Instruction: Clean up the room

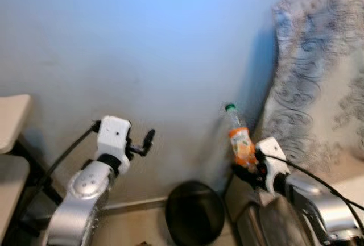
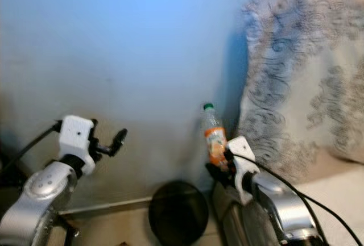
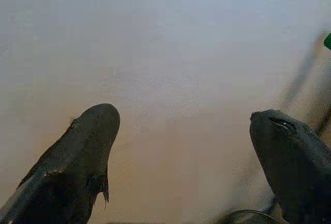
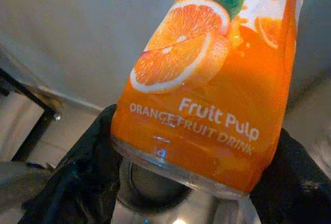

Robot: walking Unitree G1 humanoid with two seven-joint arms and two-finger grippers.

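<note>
An orange drink bottle [image 1: 239, 138] with a green cap stands upright in my right gripper [image 1: 248, 169], which is shut on its lower part. Up close in the right wrist view, the bottle's orange label [image 4: 207, 79] sits between the two black fingers [image 4: 83, 172]. My left gripper [image 1: 145, 142] is raised in front of the wall, open and holding nothing; its two fingers [image 3: 77, 157] stand wide apart in the left wrist view. A round black bin [image 1: 194, 212] sits on the floor below, between the two arms.
A plain pale wall [image 1: 142, 47] is close ahead. A patterned grey curtain [image 1: 318, 75] hangs at the right. A light table edge [image 1: 11, 121] with a dark leg is at the far left. A metal bin lid [image 1: 267, 223] shows under my right arm.
</note>
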